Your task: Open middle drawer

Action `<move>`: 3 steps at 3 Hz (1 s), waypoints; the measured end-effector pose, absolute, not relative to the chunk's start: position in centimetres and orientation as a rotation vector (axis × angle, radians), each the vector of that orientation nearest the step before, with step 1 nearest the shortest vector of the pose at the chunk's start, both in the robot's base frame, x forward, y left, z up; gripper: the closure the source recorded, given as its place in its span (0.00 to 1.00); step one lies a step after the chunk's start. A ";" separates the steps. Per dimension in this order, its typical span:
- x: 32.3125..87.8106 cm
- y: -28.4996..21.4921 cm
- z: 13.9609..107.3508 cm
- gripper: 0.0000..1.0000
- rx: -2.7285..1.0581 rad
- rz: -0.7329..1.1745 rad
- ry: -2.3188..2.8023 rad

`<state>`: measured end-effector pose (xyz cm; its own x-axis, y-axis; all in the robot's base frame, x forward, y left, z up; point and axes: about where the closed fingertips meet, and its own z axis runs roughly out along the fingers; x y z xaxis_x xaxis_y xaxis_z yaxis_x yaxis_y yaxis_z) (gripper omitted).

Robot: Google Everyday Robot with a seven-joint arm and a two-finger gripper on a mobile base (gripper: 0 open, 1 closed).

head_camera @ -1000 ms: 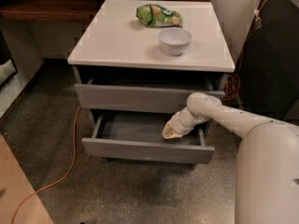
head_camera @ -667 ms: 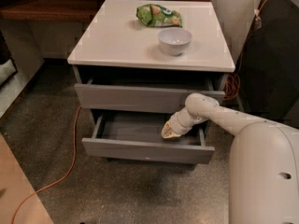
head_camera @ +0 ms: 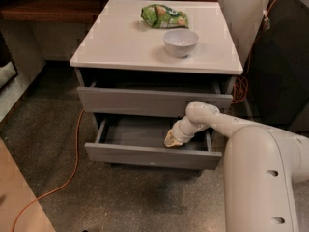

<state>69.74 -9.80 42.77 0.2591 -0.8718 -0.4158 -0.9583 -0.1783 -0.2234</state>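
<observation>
The middle drawer (head_camera: pixel 152 156) is a flat grey front, pulled out from the cabinet, and its grey inner tray (head_camera: pixel 137 132) shows. A tiny pale speck sits near the front's lower edge. My gripper (head_camera: pixel 173 139) reaches down into the tray at its right side, just behind the drawer front. The white arm (head_camera: pixel 217 120) comes in from the lower right.
The taller grey top drawer front (head_camera: pixel 154 102) stands slightly out above. On the white cabinet top (head_camera: pixel 111 42) are a white bowl (head_camera: pixel 180 41) and a green snack bag (head_camera: pixel 164 15). An orange cable (head_camera: pixel 72 163) runs over the floor at the left. A dark unit (head_camera: pixel 285 57) stands at the right.
My gripper has shifted slightly left and lower inside the middle drawer. The drawer itself has not visibly moved.
</observation>
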 end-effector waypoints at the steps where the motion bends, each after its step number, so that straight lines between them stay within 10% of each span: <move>1: 69.7 -10.7 42.2 1.00 -2.101 0.281 1.691; 3: 67.4 -11.4 41.4 1.00 -2.098 0.305 1.710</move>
